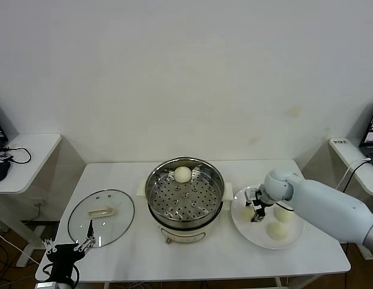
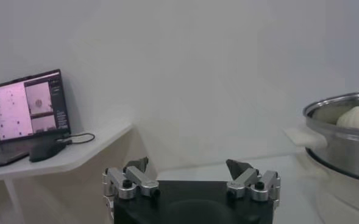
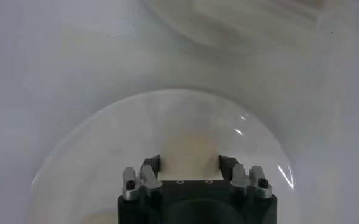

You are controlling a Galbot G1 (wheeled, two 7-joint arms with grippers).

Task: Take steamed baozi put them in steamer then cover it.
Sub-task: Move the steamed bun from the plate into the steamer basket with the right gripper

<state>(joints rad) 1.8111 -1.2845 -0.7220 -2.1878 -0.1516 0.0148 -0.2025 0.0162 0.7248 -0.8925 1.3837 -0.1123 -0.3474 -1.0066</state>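
Note:
The steamer (image 1: 151, 183) stands mid-table on its cream pot base with one steamed baozi (image 1: 182, 174) at the back of its perforated floor; both also show in the left wrist view, the steamer (image 2: 344, 131) and its baozi (image 2: 357, 117). My right gripper (image 1: 257, 212) is down on the white plate (image 1: 258, 239). In the right wrist view the gripper (image 3: 190, 163) is shut on a baozi (image 3: 190, 149). Two more baozi (image 1: 283, 213) (image 1: 278, 230) lie on the plate. The cover (image 1: 101, 217) lies flat at the left. My left gripper (image 1: 69, 245) is parked open by it, empty (image 2: 188, 165).
A side table (image 1: 27, 159) with a cable and a mouse stands at the left, with a laptop (image 2: 28, 105) on it. Another side table (image 1: 355, 159) with a laptop stands at the right. The white wall is close behind the table.

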